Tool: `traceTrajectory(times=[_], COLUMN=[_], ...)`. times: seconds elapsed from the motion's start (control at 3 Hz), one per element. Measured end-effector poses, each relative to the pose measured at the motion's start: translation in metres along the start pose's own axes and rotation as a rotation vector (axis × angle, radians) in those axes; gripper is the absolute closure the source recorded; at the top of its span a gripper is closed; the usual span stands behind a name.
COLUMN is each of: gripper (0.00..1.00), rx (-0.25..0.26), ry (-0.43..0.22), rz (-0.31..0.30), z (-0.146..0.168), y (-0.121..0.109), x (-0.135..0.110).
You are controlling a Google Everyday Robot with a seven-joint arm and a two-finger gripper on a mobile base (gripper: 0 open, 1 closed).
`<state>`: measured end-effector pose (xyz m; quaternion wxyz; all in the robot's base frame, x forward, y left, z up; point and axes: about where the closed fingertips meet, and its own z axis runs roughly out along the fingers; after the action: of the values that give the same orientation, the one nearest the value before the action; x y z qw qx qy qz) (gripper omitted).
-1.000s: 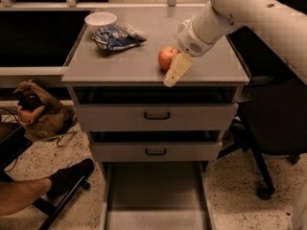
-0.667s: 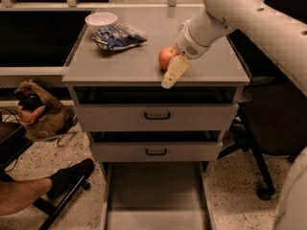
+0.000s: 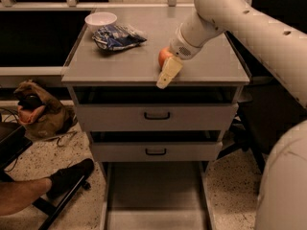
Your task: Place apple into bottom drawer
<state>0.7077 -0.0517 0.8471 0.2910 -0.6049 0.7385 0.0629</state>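
The apple (image 3: 164, 56), red-orange, sits on the grey cabinet top (image 3: 144, 61) near its front edge, half hidden behind my wrist. My gripper (image 3: 166, 74) reaches down from the upper right, is right against the apple's right side and hangs over the front edge of the top. The bottom drawer (image 3: 153, 190) is pulled out below, a wide shallow grey tray with nothing in it.
A white bowl (image 3: 100, 20) and a blue snack bag (image 3: 117, 36) lie on the back left of the top. Two upper drawers with black handles (image 3: 157, 115) are closed. A person's leg and shoe (image 3: 57, 183) and a brown bag (image 3: 36, 111) are on the floor at left. An office chair stands at right.
My arm has swung closer and to the left, so my wrist now covers more of the apple. The apple has stayed in place on the top.
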Motion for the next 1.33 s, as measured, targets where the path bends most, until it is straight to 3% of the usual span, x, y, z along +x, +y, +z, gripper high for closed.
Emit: traceTrajectory(times=[0.67, 1.33], gripper=[0.0, 0.0], rx=[0.024, 0.018], ry=[0.003, 0.046], rz=[-0.039, 0.006], z=[0.008, 0.01], y=[-0.014, -0.018], x=[-0.019, 0.008])
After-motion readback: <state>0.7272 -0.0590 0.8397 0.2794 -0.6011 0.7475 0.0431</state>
